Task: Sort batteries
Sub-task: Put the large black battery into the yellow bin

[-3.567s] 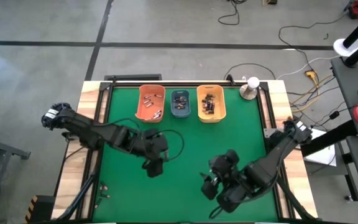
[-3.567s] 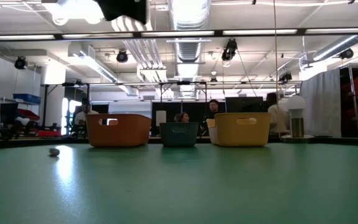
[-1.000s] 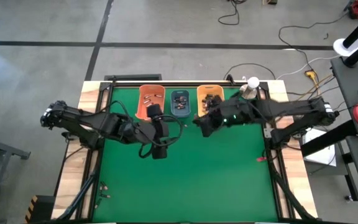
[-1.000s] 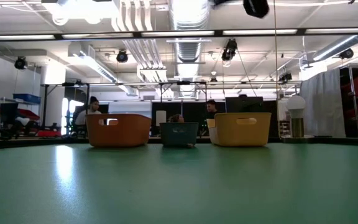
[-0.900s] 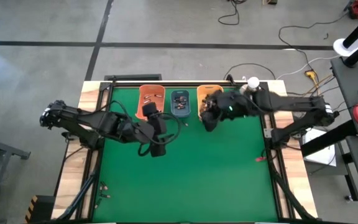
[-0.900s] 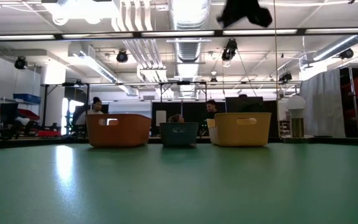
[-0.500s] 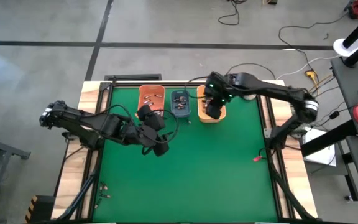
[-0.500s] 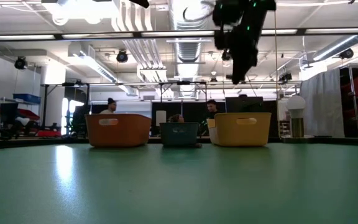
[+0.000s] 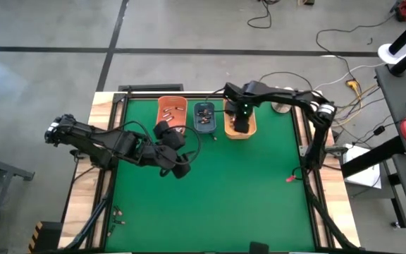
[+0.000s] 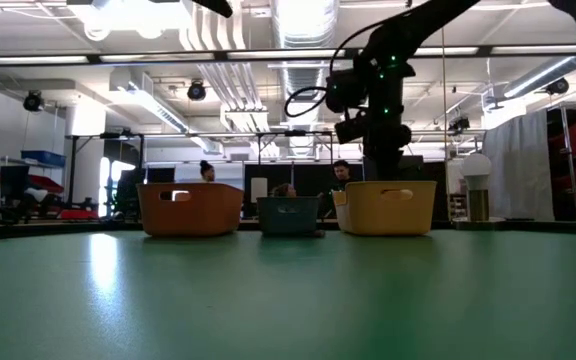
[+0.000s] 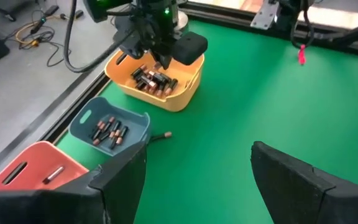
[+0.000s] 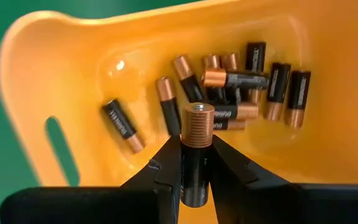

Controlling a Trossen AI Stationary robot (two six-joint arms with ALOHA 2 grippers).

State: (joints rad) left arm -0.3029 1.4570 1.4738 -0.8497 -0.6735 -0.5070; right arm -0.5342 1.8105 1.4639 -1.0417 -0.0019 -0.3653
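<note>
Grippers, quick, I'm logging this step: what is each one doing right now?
Left tool: open, holding nothing, above the green mat near the orange bin.
Right tool: shut on a battery, over the yellow bin.

The surface (image 9: 210,190) is bright green with a pale wooden border, and on it stand an orange bin (image 9: 170,115), a blue-grey bin (image 9: 204,117) and a yellow-orange bin (image 9: 239,120). The batteries (image 12: 253,87) in the yellow-orange bin are black with coppery ends. The right claw (image 12: 194,163) is dark, and the battery (image 12: 196,149) it grips is black with a coppery top.
</note>
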